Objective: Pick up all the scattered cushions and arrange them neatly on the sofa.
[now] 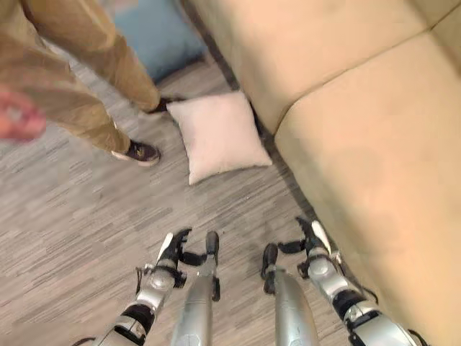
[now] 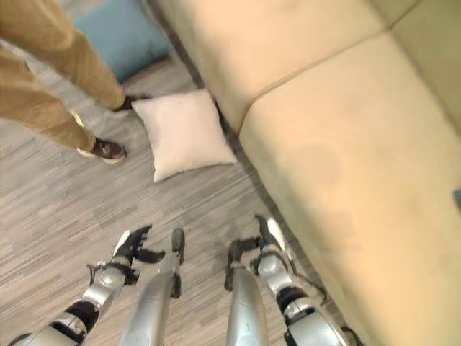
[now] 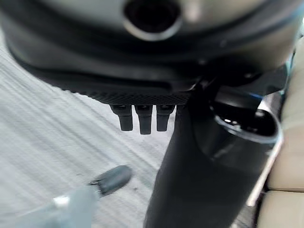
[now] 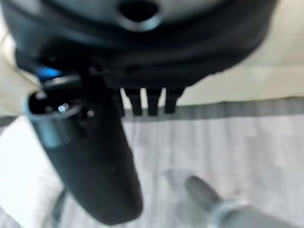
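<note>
**Two cushions on the floor, both hands empty**

No legible writing or label appears on any item.

A white cushion (image 1: pixel 217 135) lies flat on the grey wood-grain floor (image 1: pixel 72 216), just beside the front edge of the tan sofa (image 1: pixel 360 144), one corner near the sofa's base. A blue cushion (image 1: pixel 157 36) lies farther off on the floor, also close to the sofa front. The sofa's seat shows a seam between two sections.

A person in tan trousers (image 1: pixel 65 72) and dark shoes (image 1: pixel 140 152) stands beside the white cushion; one shoe is touching or nearly touching its far corner.

The left hand (image 1: pixel 173 252) and the right hand (image 1: pixel 311 241) hang low over the floor, well apart from both cushions. Each has its fingers loosely extended with nothing in its grasp; the right hand hangs close to the sofa front.
</note>
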### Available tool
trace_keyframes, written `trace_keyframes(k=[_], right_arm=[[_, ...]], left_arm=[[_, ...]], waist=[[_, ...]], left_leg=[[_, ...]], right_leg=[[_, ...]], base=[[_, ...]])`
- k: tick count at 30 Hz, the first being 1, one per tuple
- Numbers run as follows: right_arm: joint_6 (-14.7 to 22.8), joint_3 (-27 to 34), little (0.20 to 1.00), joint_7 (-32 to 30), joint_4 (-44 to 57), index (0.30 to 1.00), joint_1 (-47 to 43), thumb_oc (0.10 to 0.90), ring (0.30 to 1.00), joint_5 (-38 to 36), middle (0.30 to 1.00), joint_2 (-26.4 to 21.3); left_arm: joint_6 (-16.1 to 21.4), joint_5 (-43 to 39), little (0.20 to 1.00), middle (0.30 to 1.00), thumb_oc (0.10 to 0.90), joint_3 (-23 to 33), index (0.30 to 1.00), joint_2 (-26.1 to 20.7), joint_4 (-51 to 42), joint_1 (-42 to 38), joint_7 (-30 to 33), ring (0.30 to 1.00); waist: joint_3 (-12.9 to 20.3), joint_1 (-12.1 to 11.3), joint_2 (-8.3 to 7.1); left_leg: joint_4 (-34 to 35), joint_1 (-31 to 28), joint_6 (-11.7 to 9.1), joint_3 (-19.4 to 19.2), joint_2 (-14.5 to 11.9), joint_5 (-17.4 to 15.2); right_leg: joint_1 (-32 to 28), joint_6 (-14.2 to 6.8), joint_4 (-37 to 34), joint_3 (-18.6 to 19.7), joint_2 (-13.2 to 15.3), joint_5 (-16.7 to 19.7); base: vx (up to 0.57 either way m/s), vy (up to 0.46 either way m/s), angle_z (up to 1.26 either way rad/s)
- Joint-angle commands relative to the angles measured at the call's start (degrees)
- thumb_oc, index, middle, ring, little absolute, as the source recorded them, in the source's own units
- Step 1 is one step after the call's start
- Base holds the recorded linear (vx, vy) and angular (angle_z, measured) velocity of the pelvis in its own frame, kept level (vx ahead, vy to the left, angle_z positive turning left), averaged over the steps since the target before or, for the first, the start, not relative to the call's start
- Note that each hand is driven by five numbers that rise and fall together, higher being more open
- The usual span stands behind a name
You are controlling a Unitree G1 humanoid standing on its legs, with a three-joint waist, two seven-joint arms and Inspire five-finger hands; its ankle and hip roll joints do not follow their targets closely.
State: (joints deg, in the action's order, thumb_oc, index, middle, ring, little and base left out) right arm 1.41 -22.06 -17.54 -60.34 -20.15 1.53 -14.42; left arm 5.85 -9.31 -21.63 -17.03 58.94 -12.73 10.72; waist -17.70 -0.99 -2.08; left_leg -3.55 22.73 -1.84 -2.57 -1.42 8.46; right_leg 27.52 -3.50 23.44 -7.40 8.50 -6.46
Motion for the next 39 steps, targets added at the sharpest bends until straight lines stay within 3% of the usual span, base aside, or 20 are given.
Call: trace_keyframes(k=[1, 12, 18, 22, 29, 33, 35, 37, 39], right_arm=[[0.26, -0.81, 0.9, 1.7, -1.32, 0.9, 3.15, 0.8, 0.9, 4.65, 0.9, -1.92], [-0.24, 1.41, 0.9, 5.08, -6.37, 0.9, 11.82, 0.8, 0.9, 8.42, 0.9, -1.91], [0.02, 2.52, 0.9, 5.01, -6.39, 0.9, 13.23, 0.8, 0.9, 7.07, 0.9, -2.16], [-0.23, 4.29, 0.9, 4.98, -7.16, 0.9, 14.21, 0.8, 0.9, 5.65, 0.9, -2.36], [-0.75, 3.83, 0.9, 5.38, -7.32, 0.9, 13.44, 0.8, 0.9, 6.69, 0.9, -1.41], [-0.97, 4.2, 0.9, 6.1, -6.62, 0.9, 13.2, 0.8, 0.9, 5.58, 0.9, -0.13], [-1.43, 3.36, 0.9, 6.51, -5.9, 0.9, 12.07, 0.8, 0.9, 5.38, 0.9, 0.7], [-1.14, 2.56, 0.9, 6.28, -5.21, 0.9, 11.51, 0.8, 0.9, 5.32, 0.9, 1.49], [-0.88, 2.17, 0.9, 6.5, -4.52, 0.9, 11.68, 0.8, 0.9, 5.2, 0.9, 1.7]], left_arm=[[-0.55, 3.84, 0.9, 0.9, 0.8, 2.74, 0.9, -1.02, 4.59, 3.3, -0.44, 0.9], [-2.45, 8.24, 0.9, 0.9, 0.8, 7.8, 0.9, -1.37, 10.85, 9.7, -1.31, 0.9], [-2.63, 7.77, 0.9, 0.9, 0.8, 8.26, 0.9, -1.17, 10.77, 10.2, -1.35, 0.9], [-2.83, 7.63, 0.9, 0.9, 0.8, 8.2, 0.9, -0.7, 10.97, 10.18, -1.5, 0.9], [-3.11, 8.0, 0.9, 0.9, 0.8, 9.71, 0.9, -1.01, 12.29, 11.29, -1.47, 0.9], [-2.93, 7.2, 0.9, 0.9, 0.8, 10.82, 0.9, -1.37, 12.38, 11.57, -1.23, 0.9], [-3.21, 6.74, 0.9, 0.9, 0.8, 11.3, 0.9, -2.66, 12.1, 11.15, -0.91, 0.9], [-3.13, 6.62, 0.9, 0.9, 0.8, 11.69, 0.9, -3.66, 11.89, 10.59, -0.69, 0.9], [-2.97, 6.38, 0.9, 0.9, 0.8, 11.97, 0.9, -3.95, 11.61, 10.57, -0.69, 0.9]], waist=[[2.84, 0.46, -1.58], [10.25, 1.48, -2.6], [11.04, 1.33, -2.98], [11.89, 1.65, -3.48], [12.95, 1.04, -4.6], [11.86, 0.23, -4.37], [9.31, 0.29, -4.26], [8.15, 0.16, -3.72], [8.16, 0.36, -3.8]], left_leg=[[-2.05, -3.42, -0.75, 1.63, -0.49, -6.89], [4.05, -16.59, -1.9, 0.93, -2.87, -6.72], [3.49, -16.11, -2.58, 1.72, -3.15, -6.27], [2.52, -15.69, -2.66, -0.6, -3.21, -6.65], [1.98, -17.03, -1.27, -1.15, -1.86, -9.17], [0.4, -18.0, 1.39, -1.05, 0.4, -11.61], [-0.2, -18.99, 3.94, -1.16, 2.42, -12.34], [-0.33, -19.25, 4.66, -1.06, 2.21, -12.63], [0.38, -20.75, 4.83, -0.91, 2.59, -13.06]], right_leg=[[-8.15, -2.11, -13.41, -0.4, -0.87, 5.54], [-21.64, -1.46, -17.82, -1.65, -4.17, 2.51], [-23.46, -0.73, -19.13, -3.8, -4.44, 1.76], [-25.26, -0.96, -20.46, -7.79, -3.3, 1.96], [-26.84, -2.5, -20.81, -7.08, -1.61, 2.97], [-24.75, -3.77, -12.81, -5.03, 1.2, 2.98], [-19.57, -4.73, -1.95, -2.29, 3.69, 9.27], [-16.48, -4.11, 2.88, -1.03, 3.11, 9.05], [-15.34, -3.48, 2.88, -0.64, 2.19, 7.35]], base=[[0.13, 0.012, -0.09], [0.1, -0.038, 0.01], [0.02, -0.053, 0.21], [0.05, 0.028, 0.57], [0.09, 0.14, 0.35], [0.06, 0.284, -0.14], [-0.01, 0.37, -0.22], [0.01, 0.169, -0.19], [0.15, 0.101, -0.08]])
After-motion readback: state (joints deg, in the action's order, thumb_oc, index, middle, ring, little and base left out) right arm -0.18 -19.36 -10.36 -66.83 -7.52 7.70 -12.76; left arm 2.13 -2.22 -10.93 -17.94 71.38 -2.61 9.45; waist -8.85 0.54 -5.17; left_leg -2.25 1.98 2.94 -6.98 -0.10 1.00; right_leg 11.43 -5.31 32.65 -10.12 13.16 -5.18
